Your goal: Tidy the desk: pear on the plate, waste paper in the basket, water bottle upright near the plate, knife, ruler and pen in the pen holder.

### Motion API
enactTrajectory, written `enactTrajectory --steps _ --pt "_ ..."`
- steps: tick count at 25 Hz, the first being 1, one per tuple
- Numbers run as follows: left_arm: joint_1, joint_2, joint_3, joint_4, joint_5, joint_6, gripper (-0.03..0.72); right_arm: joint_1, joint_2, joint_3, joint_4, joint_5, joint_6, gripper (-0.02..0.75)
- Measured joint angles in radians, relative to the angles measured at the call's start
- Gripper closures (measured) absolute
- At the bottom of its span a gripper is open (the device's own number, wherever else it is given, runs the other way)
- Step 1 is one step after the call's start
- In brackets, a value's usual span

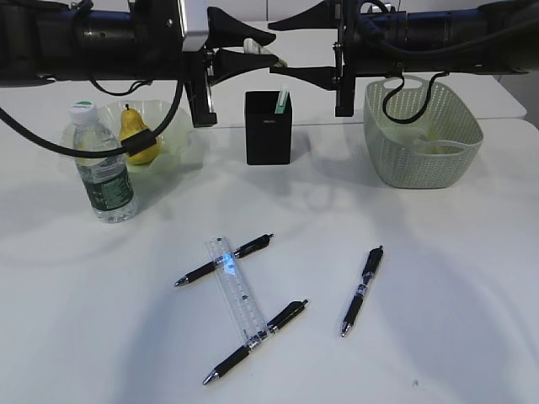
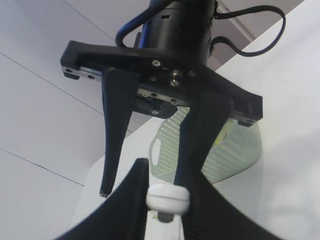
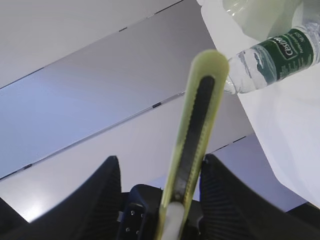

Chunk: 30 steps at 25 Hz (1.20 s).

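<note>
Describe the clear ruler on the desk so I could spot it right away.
Start at the black pen holder at the back of the white desk and look straight toward the near edge. There the ruler lies flat, resting across two black pens. A third pen lies apart to its right. It is the only flat, see-through strip with fine markings; the pens are slim, round and dark.

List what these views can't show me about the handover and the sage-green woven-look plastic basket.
- Exterior view: yellow-green utility knife mostly hidden behind both grippers' black fingers.
- Left wrist view: knife cut off by the bottom edge; only its white end shows.
- Basket contents: blurred behind its perforated wall, exterior view.
</note>
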Motion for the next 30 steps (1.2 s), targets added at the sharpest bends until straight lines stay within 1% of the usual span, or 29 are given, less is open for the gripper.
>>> enactTrajectory --steps 3,8,11,17,20,26,30 --pt "0.000 0.001 0.000 0.000 -0.004 -0.001 0.570 0.000 0.000 0.000 0.000 0.002 -0.010 0.318" --pt "0.000 0.001 0.000 0.002 -0.006 -0.002 0.570 0.000 0.000 0.000 0.000 0.002 -0.013 0.258" --pt "0.000 0.001 0.000 0.002 -0.008 -0.003 0.570 0.000 0.000 0.000 -0.005 0.002 -0.014 0.248" --pt "0.000 0.001 0.000 0.002 -0.027 -0.003 0.570 0.000 0.000 0.000 -0.075 0.004 -0.016 0.246" --pt "0.000 0.001 0.000 0.002 -0.047 -0.003 0.570 0.000 0.000 0.000 -0.080 0.004 -0.035 0.246" --pt "0.000 0.001 0.000 0.002 -0.059 -0.003 0.570 -0.006 0.000 0.000 -0.008 0.004 -0.111 0.246" --pt "0.000 0.001 0.000 0.002 -0.095 -0.003 0.570 -0.034 0.000 0.000 0.001 0.006 -0.127 0.246"
